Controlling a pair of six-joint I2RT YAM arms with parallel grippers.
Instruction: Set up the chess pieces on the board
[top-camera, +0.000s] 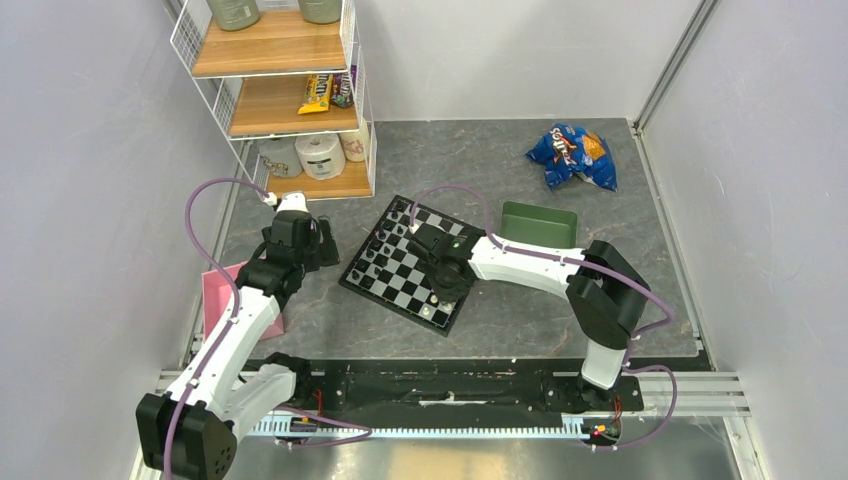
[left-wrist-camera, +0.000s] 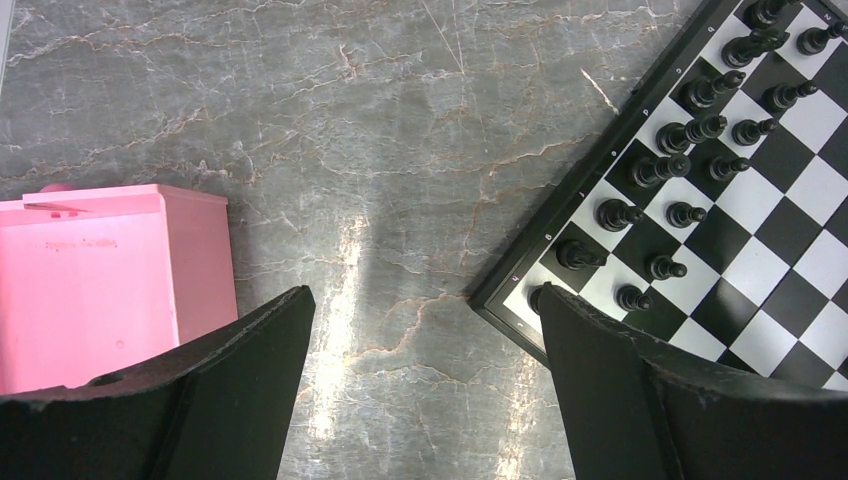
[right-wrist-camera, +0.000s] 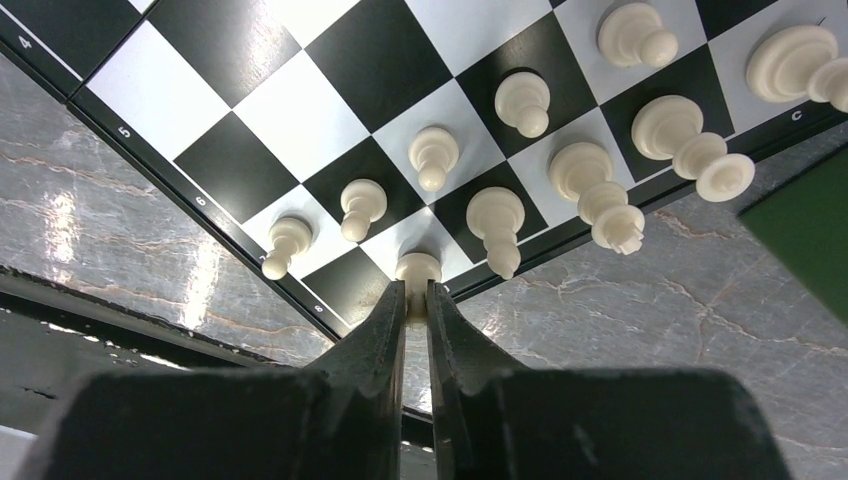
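Right now the cream piece (right-wrist-camera: 417, 268) is at a back-row square near the board's (right-wrist-camera: 300, 60) six o'clock corner in the overhead view, pinched in my right pincer (right-wrist-camera: 415, 298), which is closed narrow on it. The other cream pieces (right-wrist-camera: 520, 100) stand in two rows toward its two o'clock. I judge this a placing step. Next I should seat it upright, release it and lift straight up. My left pincer (left-wrist-camera: 425, 300) hangs wide and holds nothing over the grey marbled desk (left-wrist-camera: 300, 120), with a pink box (left-wrist-camera: 90, 280) at eight o'clock. Plain white walls (top-camera: 100, 150) enclose everything.
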